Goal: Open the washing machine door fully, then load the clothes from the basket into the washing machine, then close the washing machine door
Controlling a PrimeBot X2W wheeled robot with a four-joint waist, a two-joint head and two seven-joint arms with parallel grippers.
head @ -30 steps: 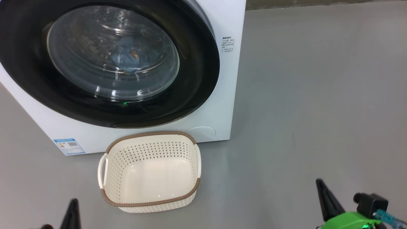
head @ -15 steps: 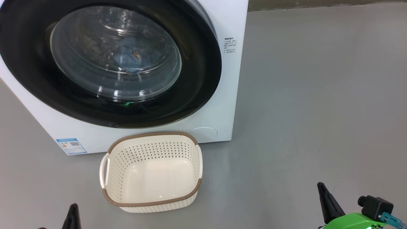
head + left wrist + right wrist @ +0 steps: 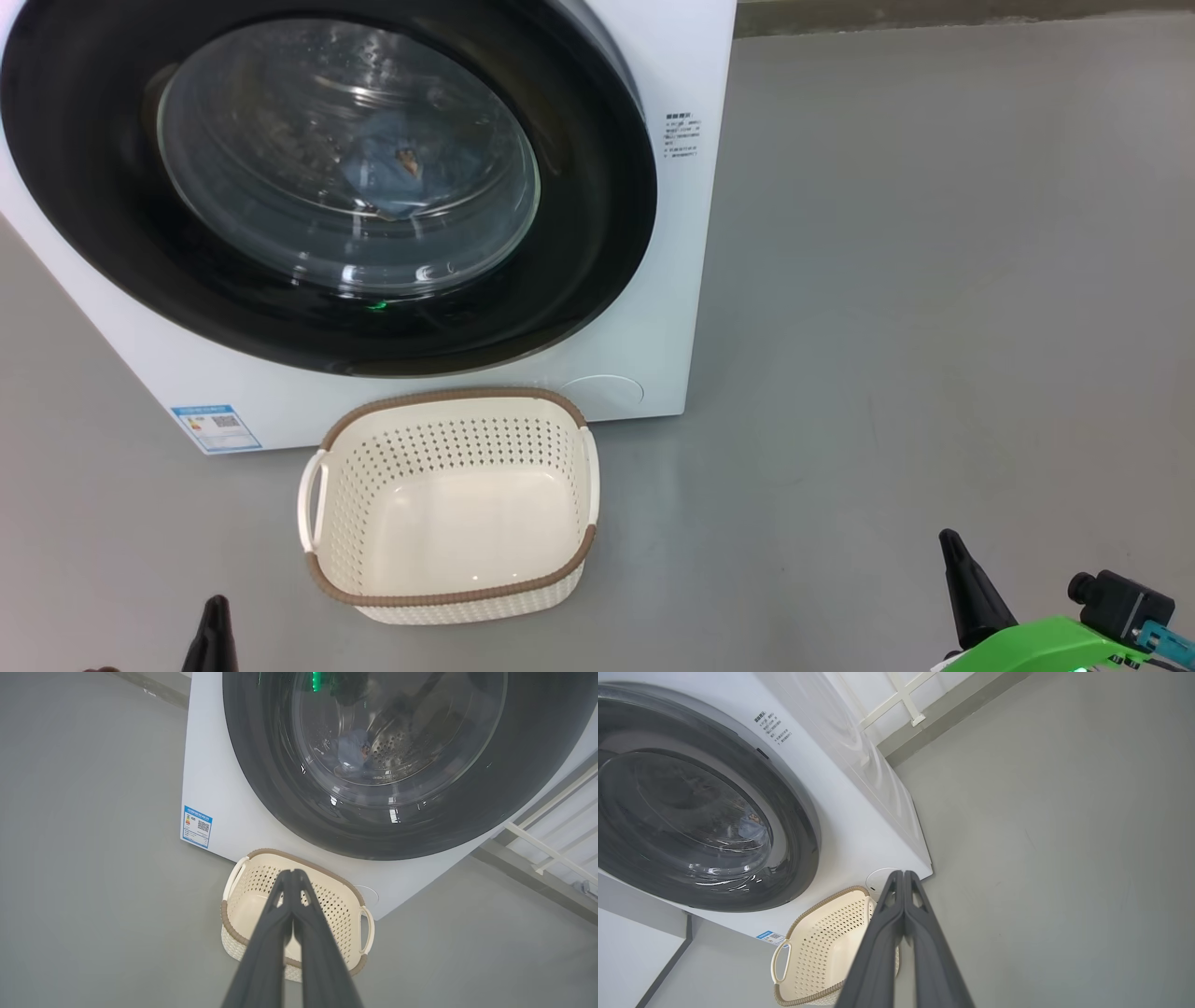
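The white washing machine [image 3: 672,280] stands on the grey floor with its black-rimmed round door [image 3: 579,233] closed flat against the front. Through the glass I see light blue clothes [image 3: 401,163] lying in the steel drum, also visible as clothes [image 3: 350,751] in the left wrist view. The cream basket [image 3: 588,476] sits on the floor right before the machine, with nothing in it. My left gripper [image 3: 292,872] is shut and holds nothing, low at the near left [image 3: 217,607]. My right gripper [image 3: 903,873] is shut and bare too, near right [image 3: 952,541].
Open grey floor [image 3: 934,280] stretches right of the machine. A blue label [image 3: 215,427] marks the machine's lower left corner. A white railing [image 3: 542,844] and wall base run behind the machine.
The whole head view has drifted slightly, so the camera moved. Both grippers sit a little lower in it. Door, basket and clothes are unchanged.
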